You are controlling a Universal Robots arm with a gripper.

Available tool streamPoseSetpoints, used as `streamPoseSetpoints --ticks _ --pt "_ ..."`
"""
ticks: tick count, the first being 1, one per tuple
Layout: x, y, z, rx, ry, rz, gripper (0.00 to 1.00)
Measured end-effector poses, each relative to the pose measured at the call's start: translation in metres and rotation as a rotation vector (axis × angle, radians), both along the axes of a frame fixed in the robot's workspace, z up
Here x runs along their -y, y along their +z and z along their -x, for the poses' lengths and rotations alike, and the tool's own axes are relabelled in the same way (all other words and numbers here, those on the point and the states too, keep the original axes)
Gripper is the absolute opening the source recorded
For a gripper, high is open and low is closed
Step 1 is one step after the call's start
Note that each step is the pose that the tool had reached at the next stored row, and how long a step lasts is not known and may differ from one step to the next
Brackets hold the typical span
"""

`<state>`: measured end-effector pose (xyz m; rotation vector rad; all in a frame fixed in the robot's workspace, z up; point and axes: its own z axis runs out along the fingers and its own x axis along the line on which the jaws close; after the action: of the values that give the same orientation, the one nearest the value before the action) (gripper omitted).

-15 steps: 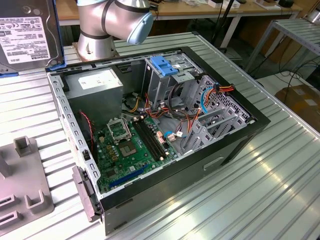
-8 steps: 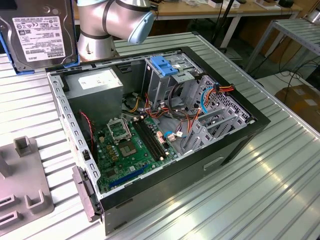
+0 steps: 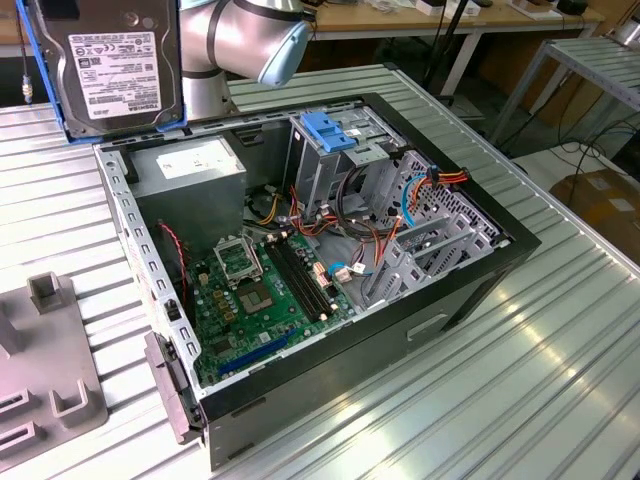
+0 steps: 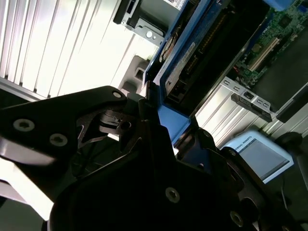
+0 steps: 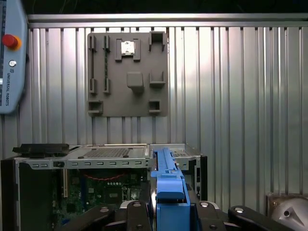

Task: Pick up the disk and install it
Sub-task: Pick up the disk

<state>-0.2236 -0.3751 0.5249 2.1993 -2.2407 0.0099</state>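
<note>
The disk (image 3: 110, 60) hangs upright in the air at the exterior view's upper left, beside the arm's silver joint (image 3: 240, 40). It is grey metal with a white label and a blue carrier rail. It is above the far corner of the open computer case (image 3: 505, 245). In the first wrist view the disk's blue rail (image 5: 168, 178) stands edge-on between the black fingers of my gripper (image 5: 169, 209), which is shut on it. In the second wrist view the disk (image 4: 192, 48) reaches out from the gripper (image 4: 161, 120) over the case.
Inside the case lie a green motherboard (image 3: 260, 290), a grey power supply (image 3: 190, 170), a metal drive cage with a blue bracket (image 3: 330, 130) and loose cables (image 3: 370, 220). A grey fixture plate (image 3: 40, 350) lies on the ribbed metal table. A cardboard box (image 3: 605, 200) sits off the table.
</note>
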Motion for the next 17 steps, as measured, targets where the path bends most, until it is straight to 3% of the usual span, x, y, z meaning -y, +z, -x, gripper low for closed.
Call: streamPoseSetpoints --ticks 12,17 --pt "0.0002 -0.0017 -0.0386 0.0000 0.000 0.0001 0.37" --pt "0.0083 -0.0047 -0.0404 0.0022 0.000 0.0025 0.37"
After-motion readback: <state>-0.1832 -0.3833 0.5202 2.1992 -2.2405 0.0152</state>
